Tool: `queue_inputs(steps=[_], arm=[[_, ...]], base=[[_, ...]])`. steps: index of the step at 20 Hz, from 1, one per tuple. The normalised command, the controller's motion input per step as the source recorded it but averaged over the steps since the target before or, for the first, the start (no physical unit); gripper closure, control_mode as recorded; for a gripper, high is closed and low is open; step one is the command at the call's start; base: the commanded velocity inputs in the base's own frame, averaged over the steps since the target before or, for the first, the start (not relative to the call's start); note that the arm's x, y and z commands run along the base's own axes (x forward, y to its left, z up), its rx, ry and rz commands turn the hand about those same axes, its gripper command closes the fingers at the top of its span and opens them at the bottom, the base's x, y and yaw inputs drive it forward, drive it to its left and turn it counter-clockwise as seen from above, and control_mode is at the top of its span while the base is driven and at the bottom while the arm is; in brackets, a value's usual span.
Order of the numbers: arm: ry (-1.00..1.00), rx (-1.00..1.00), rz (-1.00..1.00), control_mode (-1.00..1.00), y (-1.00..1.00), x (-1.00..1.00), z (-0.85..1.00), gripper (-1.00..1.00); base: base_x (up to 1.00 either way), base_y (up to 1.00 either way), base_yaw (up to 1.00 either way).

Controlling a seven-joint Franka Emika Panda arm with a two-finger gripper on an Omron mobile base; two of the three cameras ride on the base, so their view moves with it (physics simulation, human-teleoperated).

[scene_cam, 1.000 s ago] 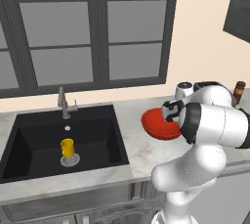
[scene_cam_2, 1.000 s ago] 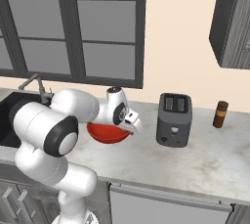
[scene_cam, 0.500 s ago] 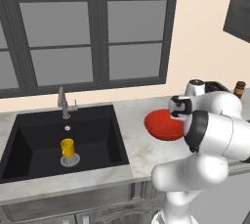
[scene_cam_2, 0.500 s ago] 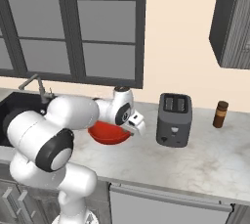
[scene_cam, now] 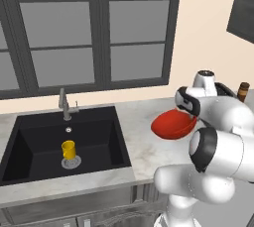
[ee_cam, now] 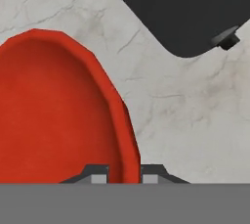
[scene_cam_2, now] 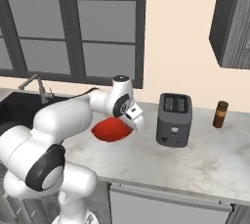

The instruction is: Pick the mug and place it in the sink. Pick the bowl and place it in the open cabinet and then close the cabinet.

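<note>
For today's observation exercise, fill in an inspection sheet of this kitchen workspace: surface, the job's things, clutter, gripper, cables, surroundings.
Surface: pale marbled counter.
Job's things: yellow mug upright in the black sink, on the drain; red bowl held over the counter, its rim between the fingertips; cabinet up on the right wall, its door state unclear.
Clutter: dark toaster; brown bottle.
Gripper: gripper shut on the bowl's rim.
Cables: nothing seen.
Surroundings: faucet behind the sink, dark-framed window, beige wall.
</note>
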Motion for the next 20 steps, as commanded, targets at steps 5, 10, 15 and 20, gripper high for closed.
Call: queue_inputs(steps=[5,10,15,20], arm=[[0.0,0.01,-0.24,-1.0,0.0,-0.1,0.47,1.0],[0.0,0.04,-0.29,-1.0,0.0,-0.15,0.46,1.0],[-0.06,0.02,-0.35,-1.0,0.0,-0.2,0.52,1.0],[-0.14,0.02,-0.41,-1.0,0.0,-0.32,0.56,1.0]], base=[[0.0,0.0,0.0],[0.0,0.0,0.0],[0.0,0.0,0.0],[0.0,0.0,0.0]])
